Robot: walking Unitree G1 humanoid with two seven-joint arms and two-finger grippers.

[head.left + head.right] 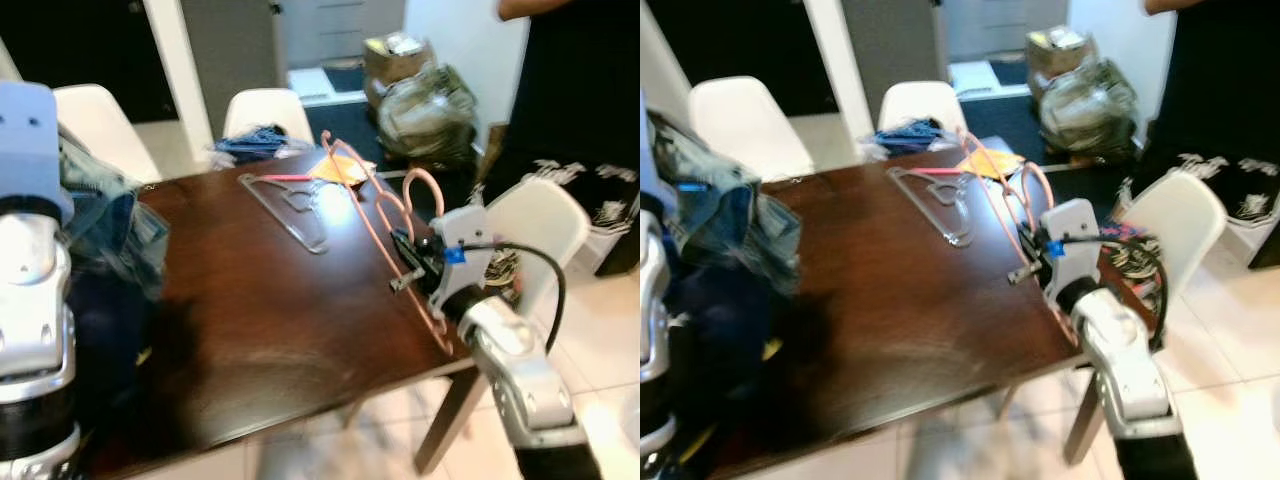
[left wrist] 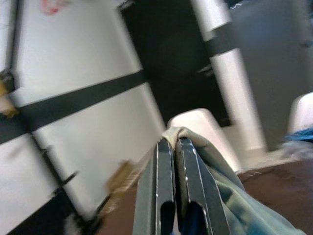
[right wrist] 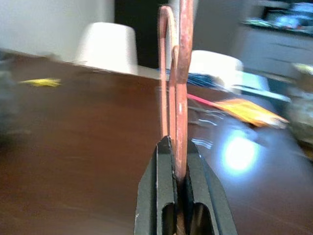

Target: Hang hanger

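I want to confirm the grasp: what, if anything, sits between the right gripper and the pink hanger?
Nothing visible does. The right gripper is already shut on the pink hanger, whose bar runs between its fingers above the table.

Counter: a dark brown, glossy wooden counter [image 1: 250,300], light glaring off its far right part.
Far middle: a thin grey wire hanger [image 1: 290,205] lying flat on the wood.
Far edge: a flat orange-yellow sheet [image 1: 340,168], with a small red stick [image 1: 285,177] just beside it.
Left side: a blue denim garment hangs from the left gripper above the counter, darker fabric below it.
Right edge: a copper-pink metal hanger [image 1: 385,215] tilted up along the edge.
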